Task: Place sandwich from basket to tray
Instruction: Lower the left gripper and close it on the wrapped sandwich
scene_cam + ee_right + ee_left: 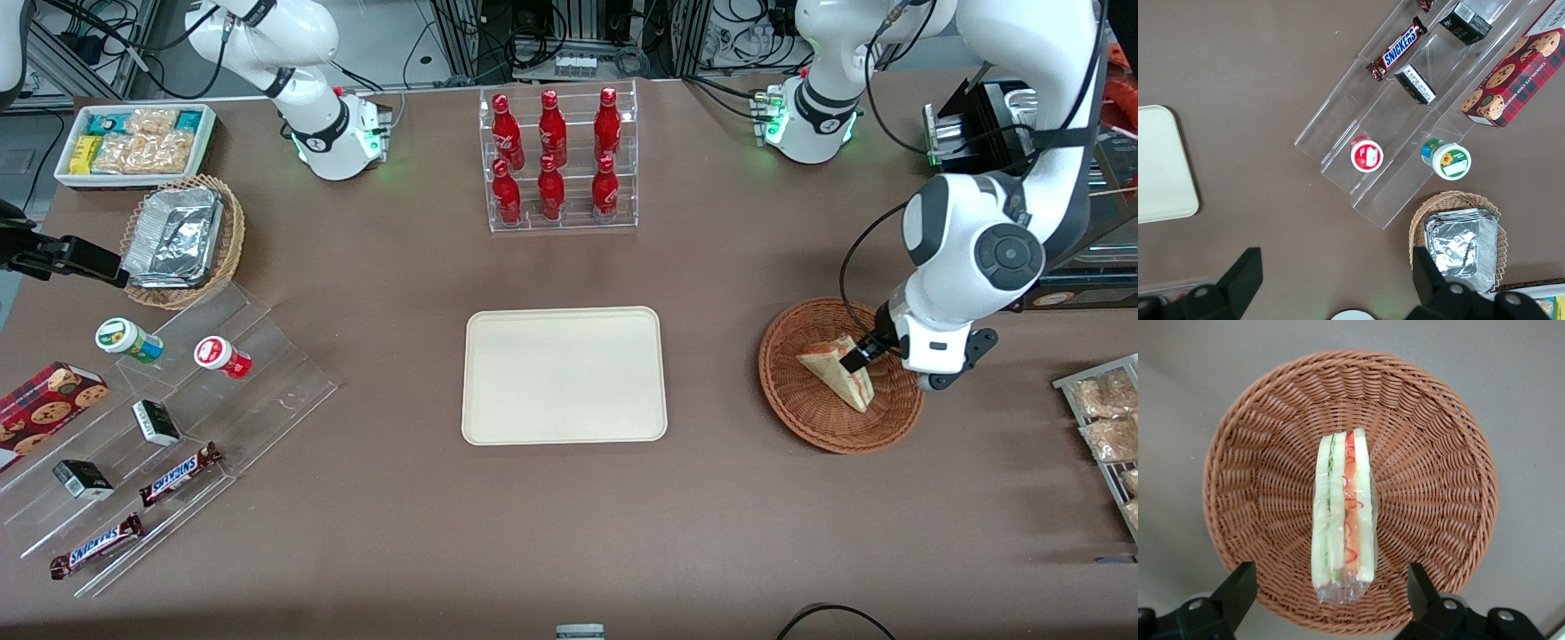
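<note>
Sandwich (pixel 840 369): one wrapped wedge lies in the one reddish-brown basket (pixel 800 411) toward the working arm's end of the worktop (pixel 569 533). One gripper (pixel 1331 587) hovers just above it, fingers (pixel 1238 590) spread wide, holding nothing. One cream tray (pixel 564 374) sits bare at mid-worktop. Farther off, six red bottles (pixel 553 156) stand in a clear rack.

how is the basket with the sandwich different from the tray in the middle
The basket is round, reddish-brown woven wicker; the tray is flat, cream, rectangular with rounded corners. The basket holds the sandwich, with the open gripper just above it; the tray holds nothing. Both sit on the brown table.
</note>
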Robot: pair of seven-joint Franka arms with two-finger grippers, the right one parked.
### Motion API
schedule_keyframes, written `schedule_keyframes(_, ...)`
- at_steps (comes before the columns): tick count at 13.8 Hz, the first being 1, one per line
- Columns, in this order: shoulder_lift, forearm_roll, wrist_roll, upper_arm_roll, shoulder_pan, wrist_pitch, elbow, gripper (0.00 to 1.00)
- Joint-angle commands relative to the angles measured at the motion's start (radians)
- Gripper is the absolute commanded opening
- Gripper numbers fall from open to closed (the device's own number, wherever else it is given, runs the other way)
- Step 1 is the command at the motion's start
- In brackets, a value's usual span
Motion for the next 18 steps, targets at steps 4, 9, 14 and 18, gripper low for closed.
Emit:
schedule_keyframes(4, 0.047, 0.011, -0.074, -0.001, -0.021, 0.091, -0.028, 1.00)
schedule_keyframes(9, 0.116, 0.011, -0.073, -0.001, -0.031, 0.097, -0.032, 0.96)
schedule_keyframes(14, 0.121, 0.042, -0.062, -0.001, -0.037, 0.047, -0.031, 0.00)
schedule_keyframes(18, 0.118, 0.085, -0.062, 0.000, -0.057, -0.069, 0.039, 0.00)
